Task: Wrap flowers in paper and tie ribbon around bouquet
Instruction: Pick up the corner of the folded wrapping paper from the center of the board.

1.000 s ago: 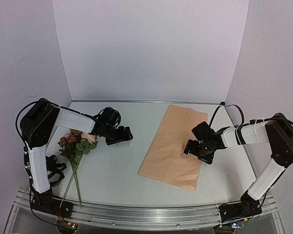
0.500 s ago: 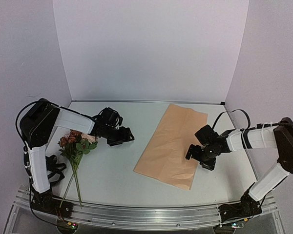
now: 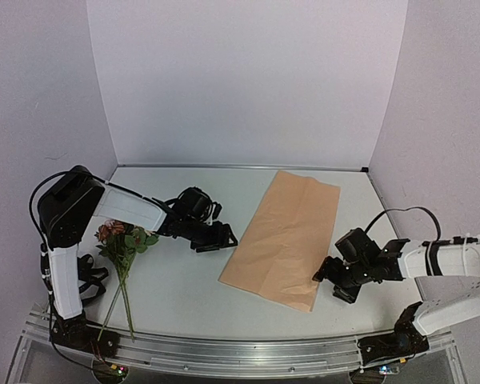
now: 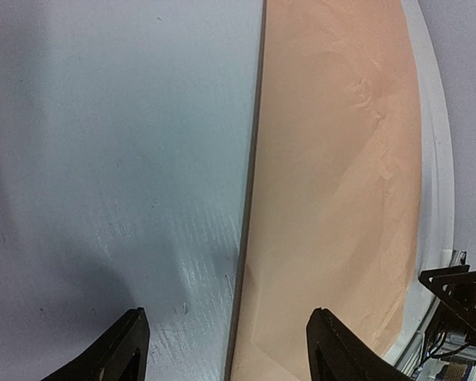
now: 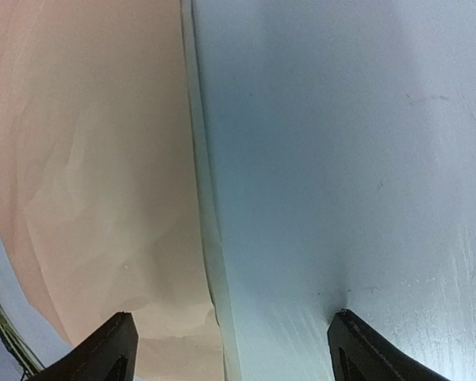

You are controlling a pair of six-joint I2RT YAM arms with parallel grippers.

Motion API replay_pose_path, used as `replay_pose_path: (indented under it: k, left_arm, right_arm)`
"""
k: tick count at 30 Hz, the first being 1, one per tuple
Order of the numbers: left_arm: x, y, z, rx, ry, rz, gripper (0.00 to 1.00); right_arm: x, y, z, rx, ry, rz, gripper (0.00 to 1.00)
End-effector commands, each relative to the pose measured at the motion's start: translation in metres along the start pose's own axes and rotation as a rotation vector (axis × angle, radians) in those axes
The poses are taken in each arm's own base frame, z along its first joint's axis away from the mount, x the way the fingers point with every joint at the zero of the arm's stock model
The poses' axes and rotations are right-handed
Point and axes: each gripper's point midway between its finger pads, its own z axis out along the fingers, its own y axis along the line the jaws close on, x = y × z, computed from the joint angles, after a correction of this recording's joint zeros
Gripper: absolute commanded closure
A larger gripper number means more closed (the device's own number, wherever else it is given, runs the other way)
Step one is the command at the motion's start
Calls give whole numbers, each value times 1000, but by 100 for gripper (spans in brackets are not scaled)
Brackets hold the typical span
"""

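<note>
a: what did we see first, biggest thing down?

b: the pale table (image 3: 184, 296), with plain walls around three sides. on its right half lay the paper (image 3: 284, 236), a long tan sheet, flat and unrolled, slanted so that its far end leaned right and its near end came towards the middle.

a: and where were the flowers?

b: the flowers (image 3: 126, 240) lay on the left side of the table, well apart from the paper. we saw the pink, cream and rust blooms pointing away from us beside the left arm, and the thin green stems running to the near edge.

a: what of the left gripper?

b: the left gripper (image 3: 216, 240) hung low, just beside the paper's left long edge. in its wrist view we saw its fingers (image 4: 123, 349) spread wide, with nothing between them but table and the paper's edge (image 4: 333, 198).

a: and the right gripper?

b: the right gripper (image 3: 336, 280) sat by the paper's near right corner. its fingers (image 5: 103, 353) also stood well apart, straddling the right edge of the paper (image 5: 87, 198) and gripping nothing. we could not tell whether either gripper touched the sheet.
</note>
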Motion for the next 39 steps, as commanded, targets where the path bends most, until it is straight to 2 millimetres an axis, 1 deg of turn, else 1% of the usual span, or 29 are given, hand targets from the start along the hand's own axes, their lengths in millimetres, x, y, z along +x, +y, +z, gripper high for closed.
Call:
replay_pose_path:
  k: [1,4,6,9,18,24,27,33,37,39]
  left_arm:
    - [7,5,7,-2,19,-24,33]
    - [10,4,8,-3,28,-20,38]
    - [11,4,9,-4,34,-18,42]
    - [15,5,12,-7,45,-23,46]
    - [22,7,16,-23,62,-30,56]
    - [29,6,18,-27,74,-33,64]
    - [31,4,19,-24,78,-34,67]
    - [36,5,21,-25,83,-46,73]
    - [37,10,20,-45,78,-55,75]
    - [38,12,19,-55,74,-65,77]
  right_arm:
    - [8,9,-5,-83,8,83,22]
    - [12,15,-5,-116,16,88,28]
    - [16,19,-2,-126,31,86,35]
    - [20,21,1,-128,40,75,39]
    - [22,22,12,-125,49,58,40]
    - [20,23,16,-136,34,54,41]
    - [18,24,15,-143,21,51,41]
    - [13,33,9,-174,1,43,40]
    - [12,36,4,-199,-5,46,38]
    - [12,34,2,-202,-9,54,36]
